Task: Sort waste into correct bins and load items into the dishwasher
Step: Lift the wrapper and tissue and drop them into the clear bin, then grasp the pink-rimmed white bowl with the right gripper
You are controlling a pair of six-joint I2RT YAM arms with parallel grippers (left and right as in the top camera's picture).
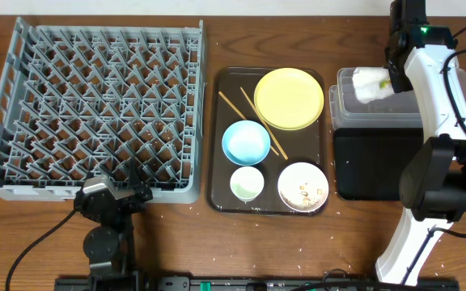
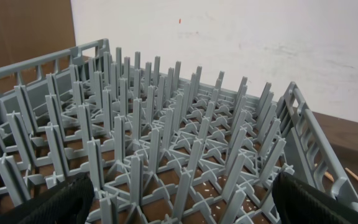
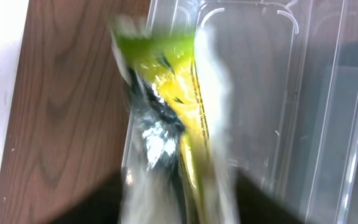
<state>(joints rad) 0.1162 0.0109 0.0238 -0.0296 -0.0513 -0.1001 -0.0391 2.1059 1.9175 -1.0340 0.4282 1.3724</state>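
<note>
Right claw (image 1: 389, 77) first: it hangs over the far right of the table (image 1: 188, 242), above the clear tub (image 1: 340, 97), with the wrapper (image 3: 166, 106) right under its nose. Is it clamped on the wrapper or parted? It's parted. The wrapper fills the wrist view as a blur and hides the fingertips.

The wrapper sits over the far left part of the tub, hard by the far rim. Its long axis looks to run left to right along that rim. The green end seems to point right, toward the claw, with the white bulk trailing away from it (a judgement, given the blur).

Here's the danger: the wrist view shows bare wood just beyond the rim. A light, crumpled wrapper could cling to a finger or spring open and tip over onto the table. Lying lengthwise on the rim makes that more likely. It could also fall into the wrong bin, the black tray (image 1: 370, 166), just near of the tub.

Further left, the brown serving tray (image 1: 215, 137) carries the yellow plate (image 1: 289, 98), blue bowl (image 1: 246, 141), cup (image 1: 247, 183), white bowl (image 1: 303, 187) and chopsticks (image 1: 257, 121). None is loaded yet.

Far left stands the dish rack (image 1: 95, 105). At its near edge the left claw (image 2: 179, 208) waits, spread wide and holding nothing.
</note>
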